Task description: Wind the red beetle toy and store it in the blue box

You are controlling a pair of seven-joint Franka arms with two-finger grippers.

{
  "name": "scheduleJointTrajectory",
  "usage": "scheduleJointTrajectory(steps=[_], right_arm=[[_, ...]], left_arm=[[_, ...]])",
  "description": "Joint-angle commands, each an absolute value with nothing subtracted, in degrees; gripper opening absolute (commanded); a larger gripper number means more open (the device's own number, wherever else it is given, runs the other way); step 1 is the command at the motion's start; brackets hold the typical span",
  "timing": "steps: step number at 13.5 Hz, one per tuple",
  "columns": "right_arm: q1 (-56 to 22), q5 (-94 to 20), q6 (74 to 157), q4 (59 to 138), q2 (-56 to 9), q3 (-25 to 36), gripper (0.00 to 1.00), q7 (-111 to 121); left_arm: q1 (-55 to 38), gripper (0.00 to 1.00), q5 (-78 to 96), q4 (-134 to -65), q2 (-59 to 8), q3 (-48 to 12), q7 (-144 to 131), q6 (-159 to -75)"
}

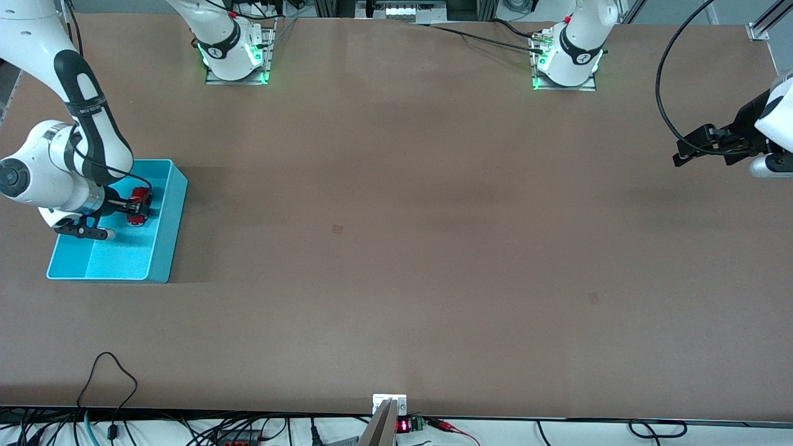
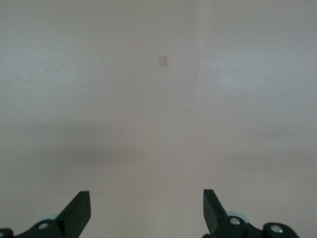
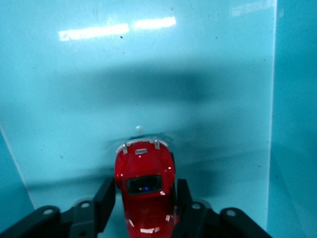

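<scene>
Where the worktop (image 1: pixel 396 322) meets its edge closest to the front camera, we see a tangle of dark cables (image 1: pixel 111 384) and a small device with a red lit display (image 1: pixel 403 425), both partly cut off by the frame.

Farther in, at the right arm's end, stands the blue box (image 1: pixel 178 210). It holds one thing, the red beetle toy (image 1: pixel 140 207), which lies in the half of the box farther from the front camera. The right wrist view shows the toy (image 3: pixel 144 171) from above, with its dark window and silvery bumper over the turquoise floor (image 3: pixel 74 99). The right pincer (image 1: pixel 129 209) reaches down inside the box with the toy in its mouth (image 3: pixel 145 192). We cannot tell whether it is clamped on the toy or just off it, nor whether the toy's wheels rest on the floor. The right arm's white wrist hides one corner of the box.

Near mid-worktop there is a small darker patch (image 1: pixel 337 229).

Over bare worktop at the left arm's end the left pincer (image 1: pixel 680 155) waits with its jaws wide apart (image 2: pixel 146 213). Most of that arm is cut off by the frame. Its wrist view takes in only plain surface and the same small patch (image 2: pixel 163 60).

Farthest off stand the two arm bases (image 1: pixel 235 59), lit green at the foot.
</scene>
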State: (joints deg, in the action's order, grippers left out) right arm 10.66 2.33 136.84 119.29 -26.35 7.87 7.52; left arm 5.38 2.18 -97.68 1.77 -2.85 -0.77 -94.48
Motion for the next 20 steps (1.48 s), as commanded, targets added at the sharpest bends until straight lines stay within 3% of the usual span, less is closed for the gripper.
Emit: scheduleJointTrajectory(steps=[1,3,9,16,20], right_arm=[[10.7,1.5,136.3,119.1,-24.0,7.6,1.0,8.7],[10.0,1.7,133.4,117.6,-20.4,7.5,1.0,8.7],[7.0,1.8,114.3,104.4,-12.1,6.8,1.0,8.6],[6.0,1.5,91.0,90.3,-4.9,1.0,1.0,8.3],[4.7,1.5,88.6,89.6,-2.7,1.1,1.0,8.1]], left_arm=[[5.5,1.0,1.8,-98.1,2.5,-3.0,0.4,-94.6],[5.5,1.0,1.8,-98.1,2.5,-2.6,0.4,-94.6],[5.5,1.0,1.3,-97.8,2.2,-3.1,0.4,-95.4],[5.5,1.0,1.4,-97.8,2.0,-3.1,-0.4,-95.4],[5.5,1.0,1.4,-97.8,1.9,-3.1,-0.4,-95.4]])
